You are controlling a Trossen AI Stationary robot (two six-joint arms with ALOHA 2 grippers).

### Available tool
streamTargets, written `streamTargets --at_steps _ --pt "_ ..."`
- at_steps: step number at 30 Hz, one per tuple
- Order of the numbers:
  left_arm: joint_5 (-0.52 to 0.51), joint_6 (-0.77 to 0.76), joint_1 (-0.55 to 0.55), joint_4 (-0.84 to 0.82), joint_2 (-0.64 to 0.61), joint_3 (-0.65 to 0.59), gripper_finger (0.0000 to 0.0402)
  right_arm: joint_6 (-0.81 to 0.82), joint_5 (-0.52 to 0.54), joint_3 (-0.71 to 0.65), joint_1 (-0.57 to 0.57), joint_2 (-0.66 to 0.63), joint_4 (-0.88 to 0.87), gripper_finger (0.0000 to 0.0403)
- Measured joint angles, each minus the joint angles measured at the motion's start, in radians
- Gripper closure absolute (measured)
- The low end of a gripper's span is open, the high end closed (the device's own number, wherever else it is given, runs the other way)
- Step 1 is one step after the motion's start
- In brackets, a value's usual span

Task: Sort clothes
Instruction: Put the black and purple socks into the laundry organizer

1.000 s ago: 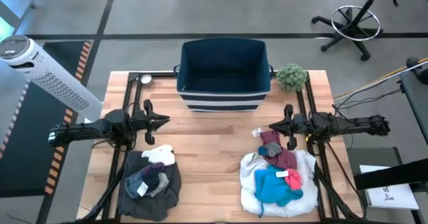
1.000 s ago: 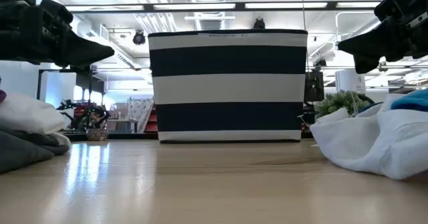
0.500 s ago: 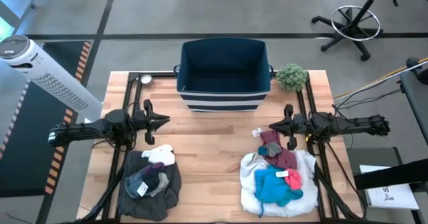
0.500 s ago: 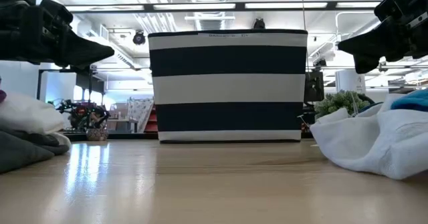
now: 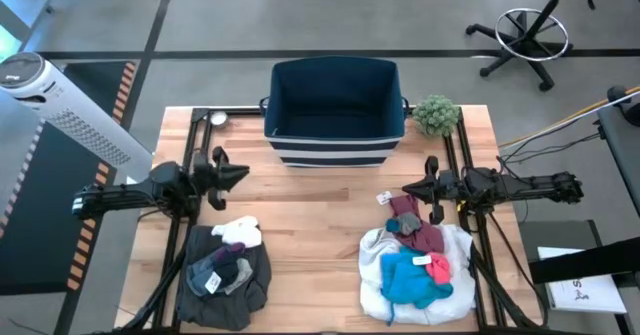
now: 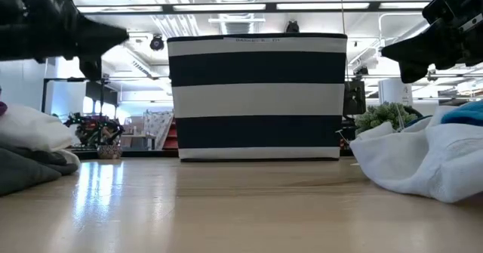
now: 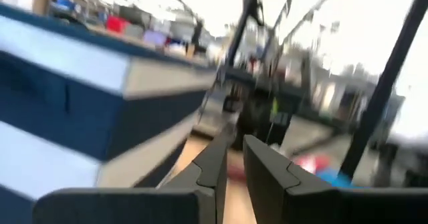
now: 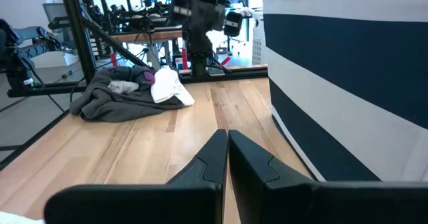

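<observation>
I have two heaps of clothes on the near half of the table (image 5: 320,220): on my left a dark grey garment (image 5: 222,280) with small white (image 5: 238,232) and grey pieces (image 5: 222,270) on top, on my right a large white garment (image 5: 405,275) carrying a bright blue one (image 5: 410,280), a maroon piece (image 5: 418,225) and a pink piece (image 5: 439,267). The left gripper (image 5: 240,172) hangs above the table between the left heap and the striped bin (image 5: 335,110), fingers nearly together, holding nothing; the right gripper (image 5: 408,189) hovers just beyond the maroon piece, fingers together, empty. All of it looks soft, light and limp; I expect it to drape and drag neighbours along, so I would pinch a raised fold of a top piece, not an edge lying flat. Hard to tell: the left wrist view is smeared, the low view cuts off both heaps at the frame edges, and whatever lies under the top layers is hidden
</observation>
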Motion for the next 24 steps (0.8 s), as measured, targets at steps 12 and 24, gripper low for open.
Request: streamTargets --at_steps 12,24 --pt "0.006 0.106 0.000 0.170 0.000 0.000 0.0364 0.000 0.000 0.000 0.000 0.000 0.000 0.0403" --pt "0.090 0.125 -0.003 -0.265 0.062 0.245 0.0399 0.000 0.000 0.000 0.000 0.000 0.000 0.0403"
